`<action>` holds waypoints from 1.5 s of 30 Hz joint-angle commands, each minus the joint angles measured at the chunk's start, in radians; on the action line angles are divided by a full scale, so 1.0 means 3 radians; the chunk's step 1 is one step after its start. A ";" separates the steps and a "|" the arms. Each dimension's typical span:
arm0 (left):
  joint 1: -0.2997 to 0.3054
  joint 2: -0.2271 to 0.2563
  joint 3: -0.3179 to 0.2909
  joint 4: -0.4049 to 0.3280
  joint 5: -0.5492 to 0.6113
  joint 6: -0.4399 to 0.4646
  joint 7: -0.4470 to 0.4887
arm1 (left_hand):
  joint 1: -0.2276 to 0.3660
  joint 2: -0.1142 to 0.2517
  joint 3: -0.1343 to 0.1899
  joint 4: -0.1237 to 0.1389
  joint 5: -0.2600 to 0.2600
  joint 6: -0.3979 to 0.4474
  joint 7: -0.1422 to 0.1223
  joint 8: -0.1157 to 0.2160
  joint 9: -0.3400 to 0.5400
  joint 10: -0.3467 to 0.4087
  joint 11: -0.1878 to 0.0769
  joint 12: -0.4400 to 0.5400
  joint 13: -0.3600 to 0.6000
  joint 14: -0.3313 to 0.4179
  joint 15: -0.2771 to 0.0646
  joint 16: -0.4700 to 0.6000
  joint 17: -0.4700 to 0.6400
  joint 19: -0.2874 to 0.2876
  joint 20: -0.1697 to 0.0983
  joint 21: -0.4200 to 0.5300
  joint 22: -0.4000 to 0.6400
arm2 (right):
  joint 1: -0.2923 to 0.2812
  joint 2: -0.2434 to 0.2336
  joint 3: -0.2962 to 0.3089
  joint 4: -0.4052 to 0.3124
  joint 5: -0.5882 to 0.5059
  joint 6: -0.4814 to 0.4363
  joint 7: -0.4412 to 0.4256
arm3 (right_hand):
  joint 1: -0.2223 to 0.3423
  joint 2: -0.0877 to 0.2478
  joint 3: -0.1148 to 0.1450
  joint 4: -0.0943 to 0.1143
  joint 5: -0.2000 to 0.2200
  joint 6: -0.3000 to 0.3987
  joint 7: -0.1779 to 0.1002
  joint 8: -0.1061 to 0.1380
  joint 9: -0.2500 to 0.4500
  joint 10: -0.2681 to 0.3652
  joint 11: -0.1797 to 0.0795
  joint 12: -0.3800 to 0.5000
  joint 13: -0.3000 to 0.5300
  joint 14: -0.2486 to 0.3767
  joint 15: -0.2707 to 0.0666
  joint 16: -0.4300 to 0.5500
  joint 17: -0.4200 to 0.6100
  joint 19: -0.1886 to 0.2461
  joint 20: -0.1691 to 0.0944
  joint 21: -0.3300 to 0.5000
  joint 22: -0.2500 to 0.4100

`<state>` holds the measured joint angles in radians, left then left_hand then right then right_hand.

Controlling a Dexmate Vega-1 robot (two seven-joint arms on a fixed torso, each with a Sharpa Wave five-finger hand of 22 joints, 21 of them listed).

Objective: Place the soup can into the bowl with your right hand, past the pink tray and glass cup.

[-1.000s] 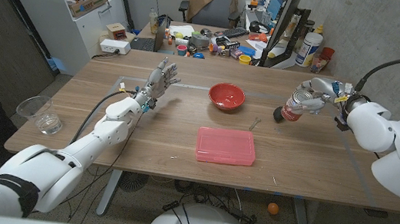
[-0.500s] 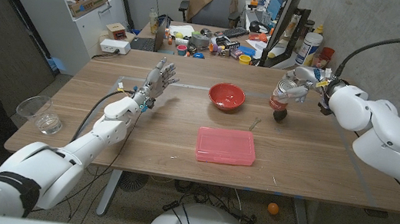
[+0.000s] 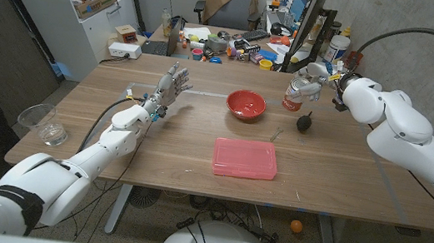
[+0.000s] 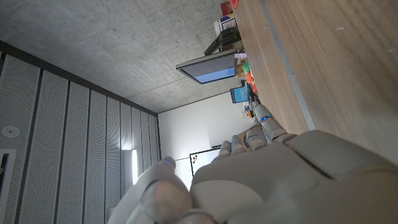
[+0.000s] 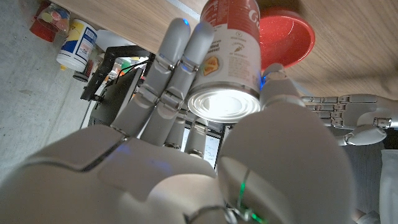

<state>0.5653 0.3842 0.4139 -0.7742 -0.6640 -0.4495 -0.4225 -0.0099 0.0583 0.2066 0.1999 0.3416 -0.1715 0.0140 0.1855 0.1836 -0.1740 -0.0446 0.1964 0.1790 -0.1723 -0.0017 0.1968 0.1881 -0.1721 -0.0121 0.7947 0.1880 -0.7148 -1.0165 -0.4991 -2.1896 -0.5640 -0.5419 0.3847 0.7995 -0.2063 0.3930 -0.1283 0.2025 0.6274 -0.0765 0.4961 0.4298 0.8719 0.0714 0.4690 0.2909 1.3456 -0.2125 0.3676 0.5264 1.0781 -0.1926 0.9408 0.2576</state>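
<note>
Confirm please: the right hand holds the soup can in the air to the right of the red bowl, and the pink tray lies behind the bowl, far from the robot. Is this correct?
Not entirely. The right hand does hold the soup can in the air to the right of the red bowl, but the head view shows the pink tray in front of the bowl, nearer the robot.

Right hand (image 5: 205, 155) fingers (image 5: 177, 68) grip the soup can (image 5: 230, 50) (red bowl (image 5: 289, 37) beyond).
</note>
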 commanded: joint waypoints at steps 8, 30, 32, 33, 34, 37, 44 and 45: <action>-0.0037 -0.0010 0.0005 0.0044 0.0027 -0.0006 0.0042 | -0.0003 0.0431 -0.0012 0.0004 0.0027 -0.0906 0.0014 0.0020 0.0013 -0.0996 0.0014 0.0010 0.0012 -0.0944 0.0010 0.0013 0.0010 -0.1015 0.0036 -0.0003 0.0020 | 0.0625 0.0372 -0.0530 0.0384 -0.0198 0.0267 0.0180 | 0.1183 0.1152 -0.0023 -0.0002 -0.0003 0.0407 0.0213 0.0029 0.0008 0.0246 -0.0198 0.0406 0.0694 0.0023 -0.0026 -0.0022 0.0029 0.0023 -0.0119 0.0042 -0.0013; 0.0057 0.0028 -0.0008 -0.0097 0.0020 0.0020 0.0114 | -0.0004 0.0430 -0.0015 0.0004 0.0029 -0.0906 0.0014 0.0020 0.0013 -0.0997 0.0013 0.0010 0.0012 -0.0946 0.0011 0.0012 0.0009 -0.1013 0.0036 -0.0009 0.0020 | 0.0985 0.0846 -0.0839 0.0740 -0.0332 0.0680 0.0300 | 0.1206 0.1168 -0.0034 0.0006 -0.0004 0.0439 0.0219 0.0030 0.0007 0.0263 -0.0193 0.0424 0.0697 0.0031 -0.0025 -0.0046 0.0046 0.0023 -0.0120 0.0068 -0.0052; 0.0073 0.0039 -0.0008 -0.0127 0.0021 0.0028 0.0126 | -0.0004 0.0430 -0.0016 0.0004 0.0029 -0.0905 0.0014 0.0020 0.0013 -0.0997 0.0014 0.0010 0.0012 -0.0946 0.0011 0.0012 0.0009 -0.1012 0.0036 -0.0010 0.0020 | 0.1003 0.0875 -0.0862 0.0772 -0.0353 0.0710 0.0289 | 0.1208 0.1167 -0.0036 0.0006 -0.0005 0.0442 0.0220 0.0028 0.0004 0.0267 -0.0193 0.0424 0.0694 0.0032 -0.0025 -0.0050 0.0047 0.0022 -0.0119 0.0072 -0.0058; 0.0080 0.0043 -0.0008 -0.0138 0.0021 0.0032 0.0131 | -0.0004 0.0430 -0.0016 0.0004 0.0030 -0.0906 0.0015 0.0020 0.0013 -0.0998 0.0015 0.0010 0.0012 -0.0947 0.0011 0.0012 0.0009 -0.1012 0.0036 -0.0010 0.0020 | 0.1012 0.0896 -0.0869 0.0795 -0.0349 0.0727 0.0281 | 0.1209 0.1167 -0.0037 0.0006 -0.0005 0.0446 0.0219 0.0030 0.0005 0.0269 -0.0197 0.0426 0.0694 0.0034 -0.0025 -0.0050 0.0050 0.0022 -0.0119 0.0074 -0.0060; 0.0085 0.0046 -0.0008 -0.0147 0.0021 0.0035 0.0134 | -0.0004 0.0430 -0.0016 0.0004 0.0030 -0.0906 0.0015 0.0020 0.0013 -0.0997 0.0015 0.0010 0.0012 -0.0946 0.0012 0.0012 0.0009 -0.1012 0.0036 -0.0010 0.0020 | 0.1019 0.0912 -0.0875 0.0813 -0.0355 0.0735 0.0273 | 0.1209 0.1166 -0.0038 0.0006 -0.0005 0.0444 0.0218 0.0029 0.0006 0.0262 -0.0192 0.0425 0.0696 0.0034 -0.0025 -0.0050 0.0051 0.0021 -0.0119 0.0074 -0.0061; 0.0094 0.0052 -0.0008 -0.0158 0.0017 0.0039 0.0134 | -0.0004 0.0430 -0.0016 0.0004 0.0030 -0.0906 0.0015 0.0020 0.0013 -0.0996 0.0017 0.0011 0.0012 -0.0949 0.0010 0.0011 0.0009 -0.1011 0.0036 -0.0011 0.0020 | 0.1063 0.0979 -0.0913 0.0900 -0.0378 0.0776 0.0247 | 0.1210 0.1165 -0.0041 0.0008 -0.0006 0.0449 0.0216 0.0029 0.0006 0.0260 -0.0194 0.0426 0.0697 0.0029 -0.0024 -0.0059 0.0048 0.0018 -0.0118 0.0077 -0.0067; 0.0124 0.0071 -0.0014 -0.0172 0.0009 0.0043 0.0134 | -0.0004 0.0428 -0.0019 0.0004 0.0031 -0.0905 0.0017 0.0020 0.0013 -0.0999 0.0013 0.0010 0.0012 -0.0951 0.0011 0.0011 0.0009 -0.1012 0.0035 -0.0014 0.0021 | 0.1227 0.1155 -0.1046 0.1124 -0.0482 0.0818 0.0273 | 0.1213 0.1167 -0.0047 0.0012 -0.0007 0.0460 0.0218 0.0029 0.0003 0.0274 -0.0184 0.0427 0.0686 0.0033 -0.0024 -0.0066 0.0054 0.0017 -0.0119 0.0086 -0.0079; 0.0131 0.0074 -0.0018 -0.0179 0.0005 0.0044 0.0138 | -0.0005 0.0428 -0.0019 0.0004 0.0031 -0.0906 0.0016 0.0020 0.0013 -0.1000 0.0014 0.0009 0.0012 -0.0951 0.0010 0.0011 0.0009 -0.1013 0.0036 -0.0014 0.0021 | 0.1252 0.1181 -0.1062 0.1159 -0.0497 0.0814 0.0277 | 0.1212 0.1165 -0.0049 0.0012 -0.0008 0.0459 0.0217 0.0027 0.0002 0.0273 -0.0187 0.0428 0.0688 0.0034 -0.0024 -0.0066 0.0055 0.0015 -0.0118 0.0087 -0.0080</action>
<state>0.5876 0.3962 0.4118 -0.8089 -0.6589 -0.4432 -0.3871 -0.0099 0.0583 0.2066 0.1999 0.3416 -0.1715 0.0140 0.1855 0.1836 -0.1739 -0.0446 0.1964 0.1790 -0.1723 -0.0017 0.1968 0.1881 -0.1721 -0.0121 0.7908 0.1880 -0.4049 -0.7401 -0.7644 -1.9340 -0.6769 -0.3266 0.4656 0.8037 -0.2106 0.3807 -0.1241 0.2027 0.6275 -0.0765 0.4984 0.4285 0.8793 0.0788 0.5080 0.2910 1.3537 -0.2114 0.3511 0.5402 1.0781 -0.1926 0.9584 0.2321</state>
